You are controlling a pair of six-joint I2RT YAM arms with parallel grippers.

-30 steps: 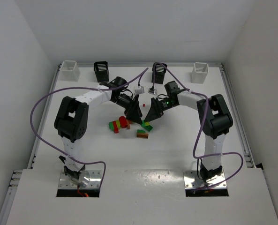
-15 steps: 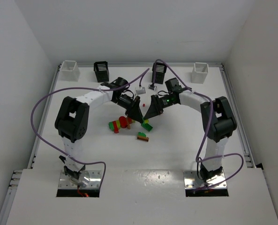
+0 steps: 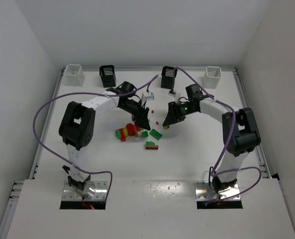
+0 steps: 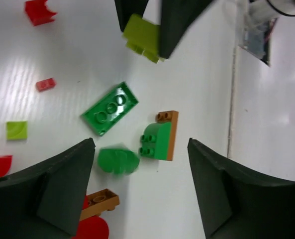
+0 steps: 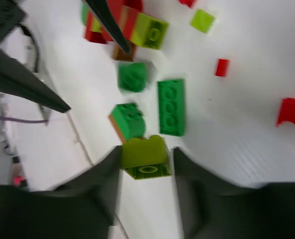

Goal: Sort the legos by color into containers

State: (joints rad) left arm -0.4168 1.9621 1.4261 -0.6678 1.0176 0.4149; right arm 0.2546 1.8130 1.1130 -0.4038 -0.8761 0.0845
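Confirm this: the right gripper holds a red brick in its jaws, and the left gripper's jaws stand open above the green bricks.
Wrong colour: the right gripper holds a yellow-green brick, not a red one, as the right wrist view shows. The left gripper does have its jaws open above the green bricks.

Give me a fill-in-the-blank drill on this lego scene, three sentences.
The right end effector grips a ___ brick.
The left end effector hovers with jaws ___ above the green legos.
Of the four containers, ___ are black.
Missing: yellow-green; open; two.
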